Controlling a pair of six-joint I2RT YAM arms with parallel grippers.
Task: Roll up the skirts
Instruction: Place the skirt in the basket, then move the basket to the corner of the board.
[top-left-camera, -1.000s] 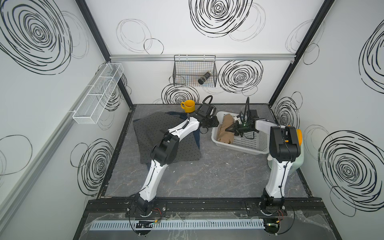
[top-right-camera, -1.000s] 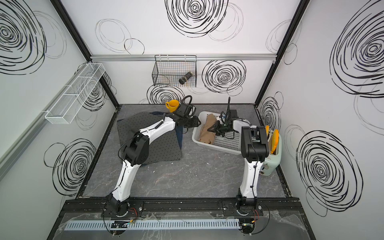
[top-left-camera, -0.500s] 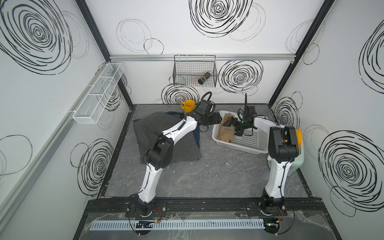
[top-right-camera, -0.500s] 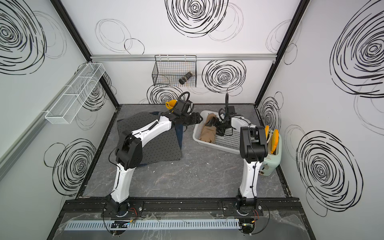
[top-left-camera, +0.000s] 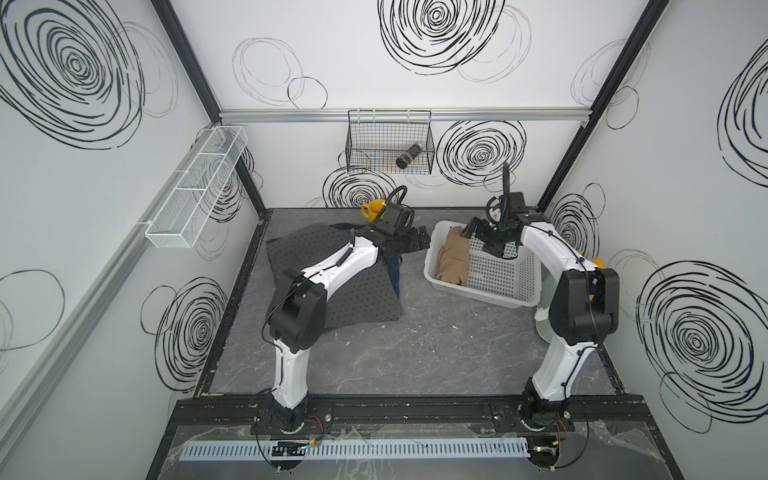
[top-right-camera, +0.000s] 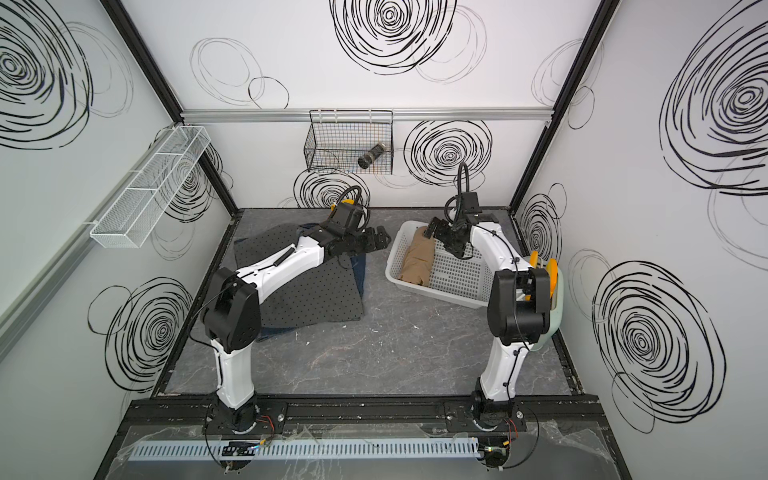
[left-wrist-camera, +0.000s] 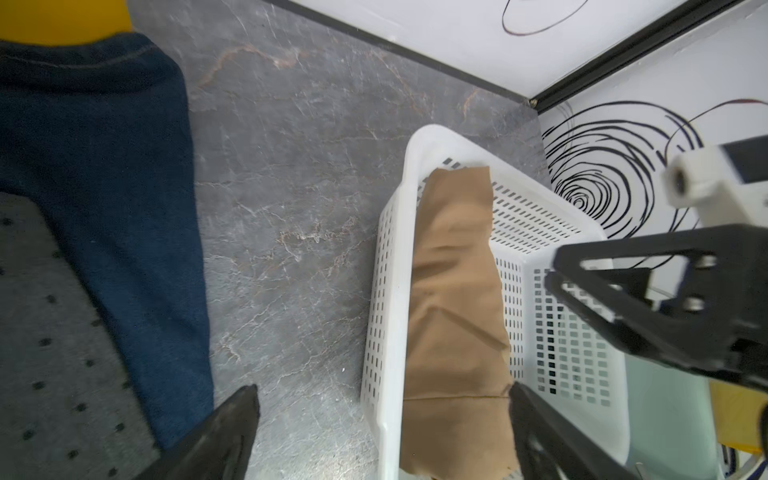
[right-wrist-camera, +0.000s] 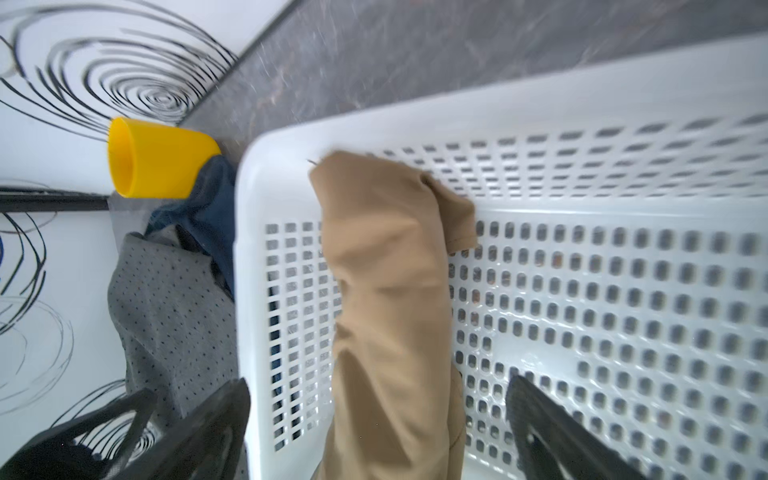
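Clock directions are read in the top views, with 12 toward the back wall.

1. The right gripper (top-left-camera: 484, 239) hangs over the back end of the white basket (top-left-camera: 494, 274). Its jaws are spread wide and hold nothing. In the right wrist view the tan skirt (right-wrist-camera: 390, 299) lies between them with a gap on each side.
2. The left gripper (top-left-camera: 419, 239) hovers just outside the basket's rim, at its 9 o'clock. It is also spread wide and empty, and in the left wrist view it looks down on the basket wall.
3. The tan skirt (top-left-camera: 453, 257) is already a roll. It lies along the basket's 9 o'clock wall, with its long axis running about 12 to 6, just below the right gripper.
4. By my reading, the coming move turns on the grey dotted skirt (top-left-camera: 365, 295). It lies flat on the table (top-left-camera: 415, 353) at about 7 o'clock of the left gripper and 8 o'clock of the right. The left arm reaches across it and is clearly the nearer. The arm hides part of it, but its long axis seems to run about 11 to 5.
5. The denim skirt (top-left-camera: 395, 274) lies beneath the grey one, showing only as a strip along its 3 o'clock edge.
6. The yellow cup (top-left-camera: 374, 208) stands at 11 o'clock of the left gripper, touching the denim.
7. The count:
   - two grippers
   - three skirts, one rolled and two flat
   - one white basket
   - one cup
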